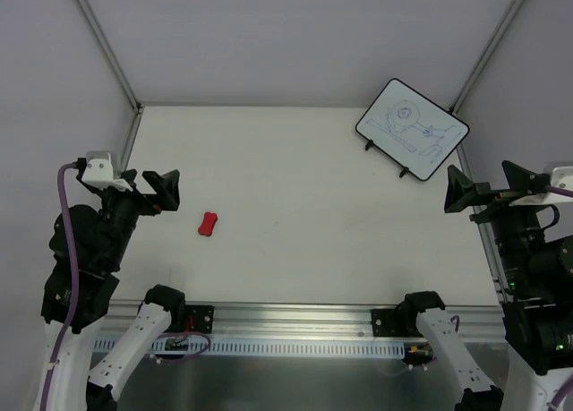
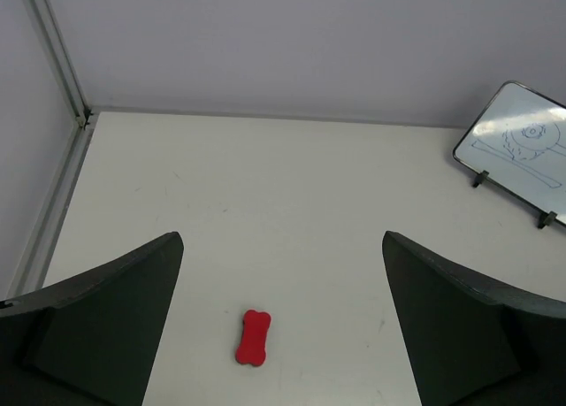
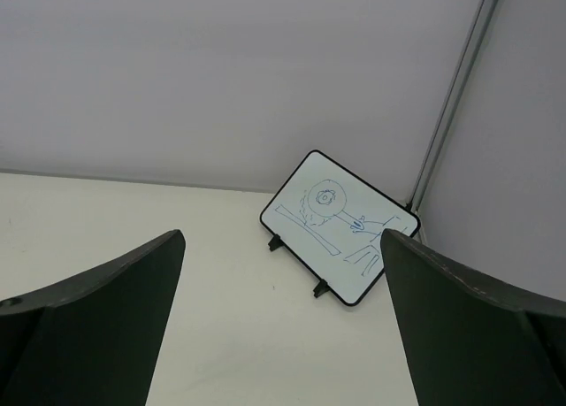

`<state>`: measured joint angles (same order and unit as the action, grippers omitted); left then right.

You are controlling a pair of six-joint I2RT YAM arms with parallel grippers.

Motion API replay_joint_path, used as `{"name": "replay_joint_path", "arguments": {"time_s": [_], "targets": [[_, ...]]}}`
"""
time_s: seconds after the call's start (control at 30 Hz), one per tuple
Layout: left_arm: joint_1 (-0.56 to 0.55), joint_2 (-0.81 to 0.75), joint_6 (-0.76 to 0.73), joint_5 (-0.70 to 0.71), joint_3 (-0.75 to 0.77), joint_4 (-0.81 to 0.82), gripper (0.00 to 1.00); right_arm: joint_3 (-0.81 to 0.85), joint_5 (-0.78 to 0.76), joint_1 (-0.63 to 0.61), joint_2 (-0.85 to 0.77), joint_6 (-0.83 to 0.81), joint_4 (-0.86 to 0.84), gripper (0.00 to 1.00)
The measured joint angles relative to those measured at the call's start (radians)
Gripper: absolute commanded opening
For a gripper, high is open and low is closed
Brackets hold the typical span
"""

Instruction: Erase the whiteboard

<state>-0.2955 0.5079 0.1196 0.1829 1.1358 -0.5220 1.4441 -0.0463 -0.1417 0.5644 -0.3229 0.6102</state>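
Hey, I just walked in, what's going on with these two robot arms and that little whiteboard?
Nothing is being handled yet. The whiteboard sits in the far right corner of the table, its blue drawing not wiped. A red eraser lies on the table close to the left gripper, which is open and empty. The right gripper is also open and empty, pointed toward the whiteboard but not touching it.

A white table (image 1: 295, 205), lit evenly, stands inside plain grey walls (image 1: 295, 35), with metal posts (image 1: 104, 44) rising at its far corners.
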Motion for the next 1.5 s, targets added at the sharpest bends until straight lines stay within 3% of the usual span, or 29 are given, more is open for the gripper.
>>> {"name": "replay_joint_path", "arguments": {"time_s": [0.13, 0.33, 0.67, 0.87, 1.03, 1.13, 1.37, 1.5], "targets": [[0.000, 0.011, 0.008, -0.002, 0.000, 0.000, 0.99, -0.006, 0.020, 0.000, 0.002, 0.015, -0.001, 0.99], [0.000, 0.053, 0.043, -0.044, 0.000, -0.002, 0.99, -0.045, 0.173, 0.000, 0.051, 0.086, -0.005, 0.99], [0.000, 0.156, 0.099, -0.127, -0.001, -0.019, 0.99, -0.122, 0.209, 0.019, 0.341, 0.151, -0.018, 0.99], [0.000, 0.196, 0.122, -0.177, -0.005, -0.022, 0.99, -0.124, 0.284, 0.238, 0.527, 0.137, -0.082, 0.99], [0.000, 0.205, 0.128, -0.192, -0.024, -0.023, 0.99, -0.073, 0.466, 0.516, 0.764, 0.155, -0.172, 0.93], [0.000, 0.205, 0.127, -0.192, -0.038, -0.023, 0.99, -0.063, 0.554, 0.623, 0.908, 0.166, -0.250, 0.92], [0.000, 0.220, 0.123, -0.172, -0.047, -0.027, 0.99, 0.019, 0.678, 0.731, 1.210, 0.176, -0.360, 0.91], [0.000, 0.247, 0.123, -0.158, -0.047, -0.028, 0.99, 0.074, 0.721, 0.753, 1.311, 0.163, -0.394, 0.86]]}}
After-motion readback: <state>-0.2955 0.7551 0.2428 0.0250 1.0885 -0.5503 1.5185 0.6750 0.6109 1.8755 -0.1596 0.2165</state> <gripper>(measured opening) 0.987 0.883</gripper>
